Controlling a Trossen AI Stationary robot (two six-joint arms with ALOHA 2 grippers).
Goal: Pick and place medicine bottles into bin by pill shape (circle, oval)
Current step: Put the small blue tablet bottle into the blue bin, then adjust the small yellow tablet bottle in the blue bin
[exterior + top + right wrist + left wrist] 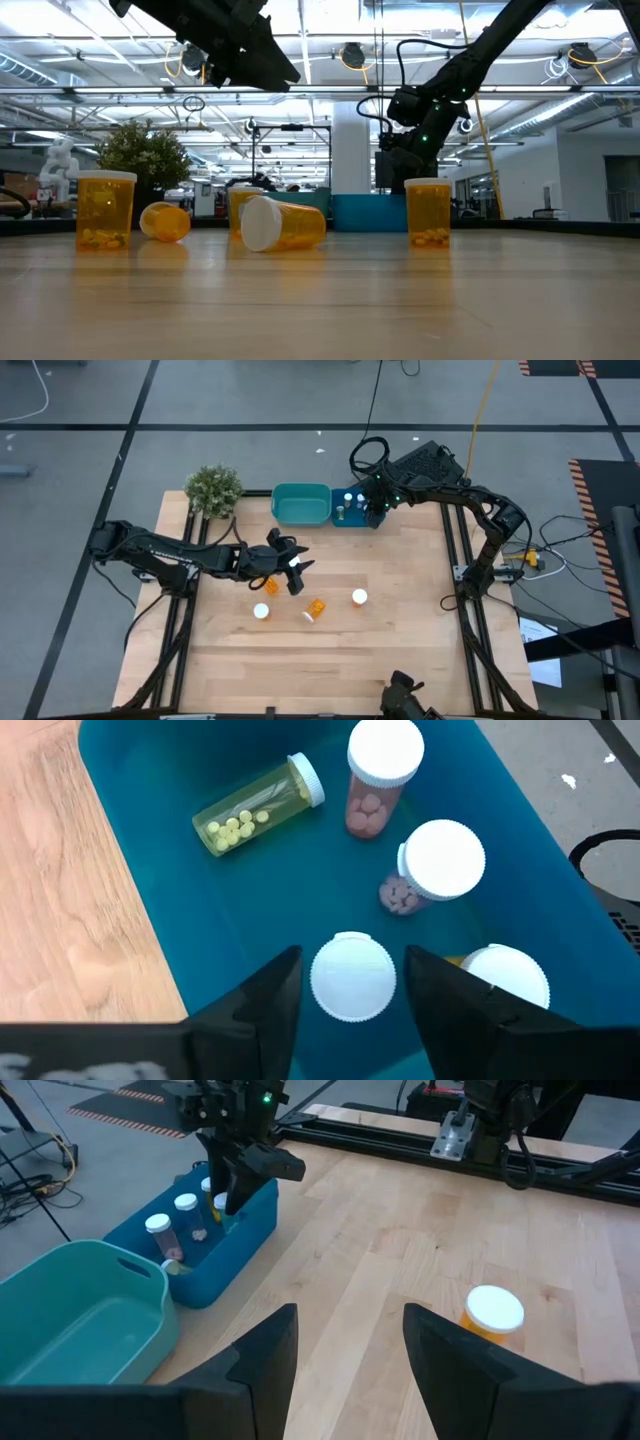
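Bottles are sorted here, and from above the right hand (375, 512) hangs over the blue bin (350, 510), while the left hand (285, 565) waits over the desk (400, 630) near three loose bottles (315, 608). At desk height about five bottles seem to remain, two lying down. The left wrist shows open, empty fingers near one white-capped bottle (492, 1316). The right wrist shows open fingers above five bottles, one (352, 977) right beneath them, probably just released.

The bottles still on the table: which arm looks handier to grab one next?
Probably the left. Its gripper hangs open right above the loose medicine bottles, while the right gripper is off over the blue bin.
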